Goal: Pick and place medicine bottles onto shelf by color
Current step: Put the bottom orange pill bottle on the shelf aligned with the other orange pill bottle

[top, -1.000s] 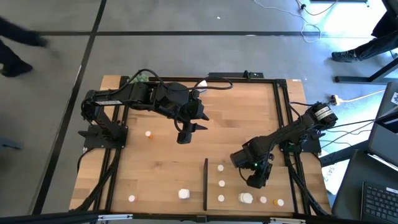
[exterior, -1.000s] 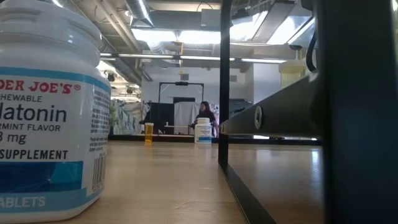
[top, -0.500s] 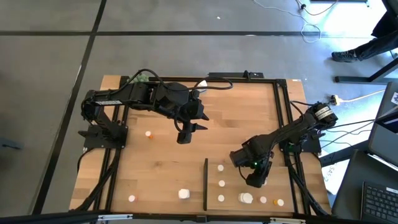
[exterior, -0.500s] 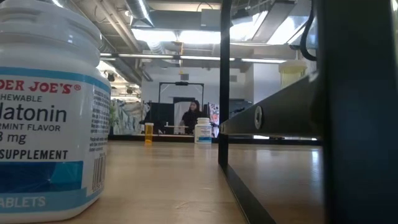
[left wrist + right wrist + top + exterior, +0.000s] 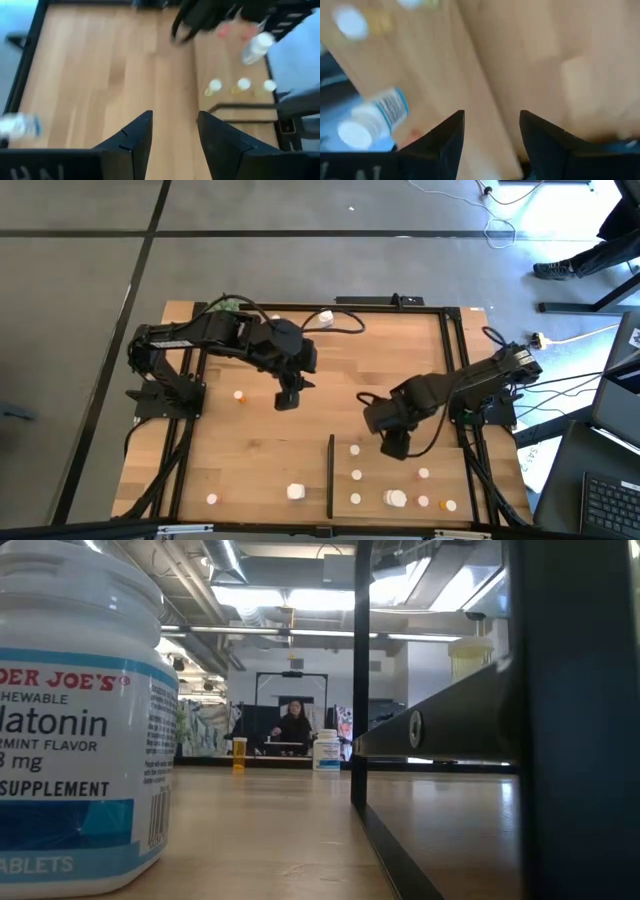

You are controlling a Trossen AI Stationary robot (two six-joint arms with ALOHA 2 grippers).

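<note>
Wooden bench (image 5: pixel 330 375): your left fingers (image 5: pixel 286 399) and right fingers (image 5: pixel 393 447) hang apart, holding nothing. Bottles (image 5: pixel 356 474) stand on the shelf (image 5: pixel 400 480) beside the black strip (image 5: pixel 331 475).

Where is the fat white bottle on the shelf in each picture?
High view: fat white bottle near the bottom edge, right of the black strip.
Low view: not visible.
Left wrist view: upper right, beyond the strip.
Right wrist view: lower left, blurred.
Shared landmark: the black strip.

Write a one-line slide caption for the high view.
Both open grippers, left and right, hover empty over the table among scattered medicine bottles.
</note>
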